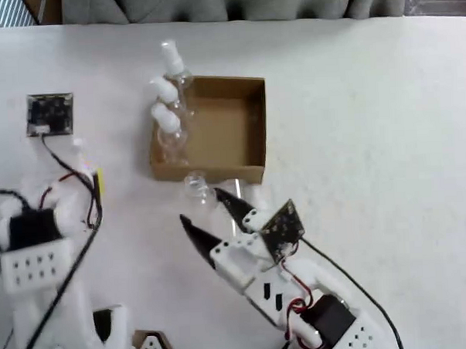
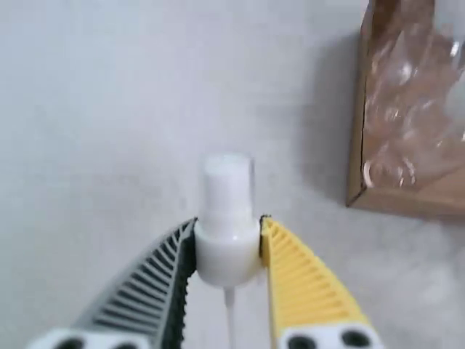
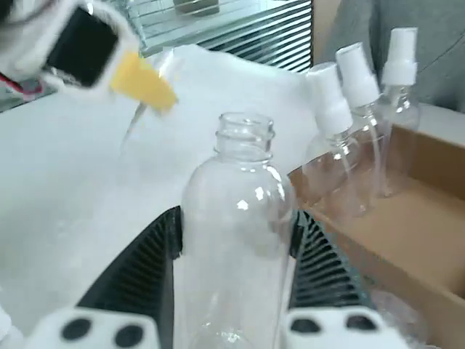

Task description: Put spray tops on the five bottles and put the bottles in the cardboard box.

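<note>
My left gripper (image 2: 228, 225) is shut on a white spray top (image 2: 227, 196), whose dip tube hangs down, left of the cardboard box (image 2: 392, 200). In the high view its yellow finger (image 1: 99, 180) shows at the left. My right gripper (image 3: 236, 218) is shut on an uncapped clear bottle (image 3: 236, 189) held upright. In the high view that bottle (image 1: 195, 182) stands just in front of the box (image 1: 217, 171), with the black fingers of the right gripper (image 1: 201, 207) on either side. Three capped bottles (image 1: 168, 115) stand along the box's left wall (image 3: 356, 123).
The box's right half (image 1: 231, 128) holds nothing. White tabletop (image 1: 371, 137) spreads to the right of the box. The left arm's yellow finger (image 3: 142, 83) hangs beyond the bottle in the right wrist view. Cables (image 1: 70, 174) trail over the left arm.
</note>
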Controlling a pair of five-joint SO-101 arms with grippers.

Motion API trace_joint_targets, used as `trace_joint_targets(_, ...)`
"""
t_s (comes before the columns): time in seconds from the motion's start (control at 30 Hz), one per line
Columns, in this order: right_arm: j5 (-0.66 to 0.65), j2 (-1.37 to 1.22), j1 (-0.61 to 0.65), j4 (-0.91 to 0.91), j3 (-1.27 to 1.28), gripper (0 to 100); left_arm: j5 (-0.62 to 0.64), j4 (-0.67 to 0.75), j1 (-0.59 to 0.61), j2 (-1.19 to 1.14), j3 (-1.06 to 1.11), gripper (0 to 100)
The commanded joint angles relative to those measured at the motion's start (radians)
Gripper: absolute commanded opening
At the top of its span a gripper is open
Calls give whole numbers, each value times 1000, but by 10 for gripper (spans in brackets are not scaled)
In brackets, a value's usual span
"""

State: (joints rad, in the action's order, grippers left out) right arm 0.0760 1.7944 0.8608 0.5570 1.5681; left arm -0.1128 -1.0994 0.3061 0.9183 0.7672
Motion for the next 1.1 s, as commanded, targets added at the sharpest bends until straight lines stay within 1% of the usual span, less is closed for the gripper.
trace_joint_targets(0.0, 12, 8, 64, -12, 15, 15, -3, 72, -21, 209, -68, 23)
trace_joint_targets(0.17, 14, 8, 114, -12, 28, 15, 14, 233, -128, 354, -48, 23)
trace_joint_targets(0.23, 14, 8, 114, -12, 28, 15, 100, 282, -159, 372, -48, 23)
trace_joint_targets(0.37, 14, 8, 107, -8, 31, 15, 342, 382, -173, 374, -55, 23)
trace_joint_targets(0.47, 14, 8, 73, -10, 31, 15, 456, 422, -211, 374, -52, 23)
trace_joint_targets(0.6, 77, 8, 45, -10, 55, 15, 520, 439, -295, 377, -57, 23)
trace_joint_targets(0.67, 83, 8, 45, -12, 58, 15, 560, 437, -340, 378, -57, 23)
trace_joint_targets(0.8, 84, 8, 41, -25, 60, 15, 629, 433, -390, 378, -57, 23)
trace_joint_targets(0.87, 87, 8, 13, -42, 63, 15, 634, 427, -412, 380, -57, 23)
trace_joint_targets(1.0, 83, 8, -41, -99, 107, 15, 632, 345, -461, 381, -75, 23)
trace_joint_targets(1.07, 81, 8, -56, -122, 123, 15, 631, 333, -487, 381, -75, 23)
